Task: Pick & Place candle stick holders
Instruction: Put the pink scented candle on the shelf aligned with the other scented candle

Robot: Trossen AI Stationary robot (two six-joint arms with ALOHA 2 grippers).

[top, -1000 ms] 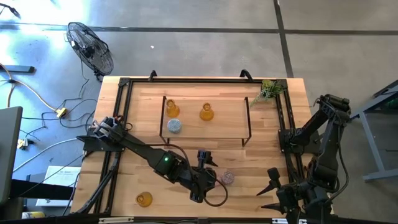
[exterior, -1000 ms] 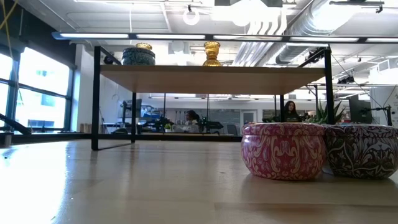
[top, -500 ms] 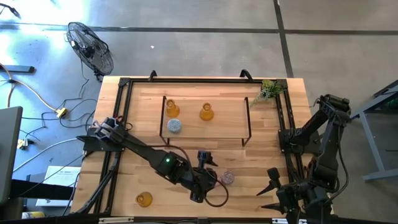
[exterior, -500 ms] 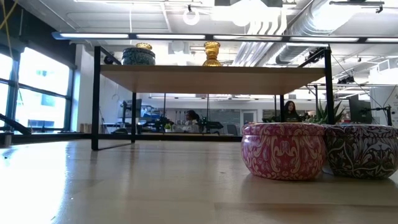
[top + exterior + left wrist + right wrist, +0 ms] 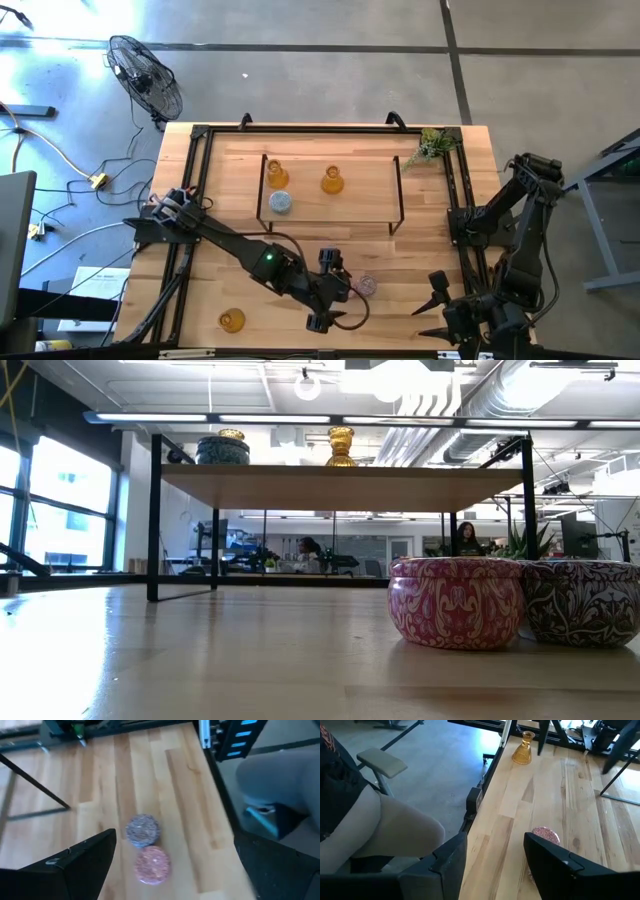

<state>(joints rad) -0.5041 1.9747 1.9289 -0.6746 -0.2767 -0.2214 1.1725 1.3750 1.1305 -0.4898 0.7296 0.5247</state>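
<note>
Pale butcher-block wood covers the table (image 5: 230,200), framed by black rails, with a grey concrete floor and a fan (image 5: 145,75) beyond.

Nearest, at 6 o'clock on the table, the left gripper (image 5: 328,290) now stands with its fingers spread as wide as they go, having opened a little further over the last second and swung slightly toward the front edge. It holds nothing. Just beside it, at about 2 o'clock from it, sit the pink holder (image 5: 153,864) and the purple holder (image 5: 142,829), touching or nearly so. One amber holder (image 5: 232,320) stands alone at 7 o'clock.

I judge this widening to be the set-up for a grasp on one of the squat pair, not yet begun.

At 4 o'clock, over the table's front right part, the right gripper (image 5: 437,300) waits half open and empty.

Farther back, the raised shelf (image 5: 370,205) at 12 o'clock already carries the blue holder (image 5: 282,202) and two amber holders (image 5: 277,175), so three pieces look placed and three remain.

A green sprig (image 5: 432,146) lies at 1 o'clock.

No writing or brand is readable anywhere.
</note>
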